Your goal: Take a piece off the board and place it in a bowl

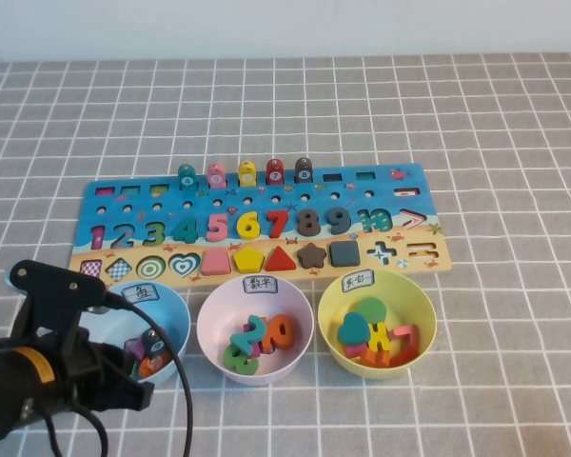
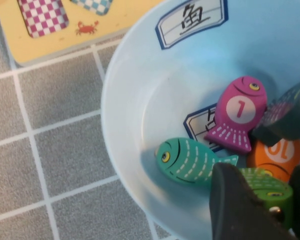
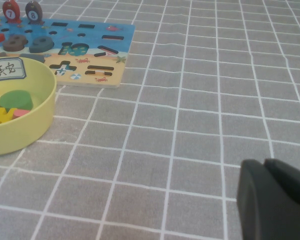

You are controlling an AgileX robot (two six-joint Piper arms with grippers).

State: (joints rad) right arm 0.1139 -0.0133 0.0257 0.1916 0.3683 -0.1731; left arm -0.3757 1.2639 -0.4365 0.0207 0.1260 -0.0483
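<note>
The left pincer (image 2: pixel 262 200) hangs over the pale blue bowl (image 1: pixel 176 314) at the near left of the worktop (image 1: pixel 495 143), just in front of the left end of the board (image 1: pixel 114 195). In the left wrist view its two dark fingers (image 2: pixel 235 205) stand on either side of a green fish peg (image 2: pixel 267 187), which lies between them at the bowl's bottom. The fingers are partly parted and close against the peg, pinching it.

Beside that peg in the bowl lie a teal fish (image 2: pixel 190 160), touching it, a magenta fish marked 1 (image 2: pixel 237 115), an orange peg (image 2: pixel 275 155) and a dark peg (image 2: pixel 287 117) leaning on the wall. A white label (image 2: pixel 192 20) with a handwritten character sits on the bowl's rim.

On the board five fish pegs (image 1: pixel 246 173) stand upright in a row along the far edge, above the coloured numerals (image 1: pixel 247 226). To the right of the blue bowl sit a lilac-pink bowl (image 1: pixel 209 324) holding numerals and a yellow-green bowl (image 1: pixel 423 319) holding shapes, all three in a row along the board's near edge.

The right pincer (image 3: pixel 275 200) shows only in its own wrist view, low over bare grey checked cloth, well to the right of the yellow-green bowl. Its dark fingers lie pressed together with only a thin seam between them, holding nothing.
</note>
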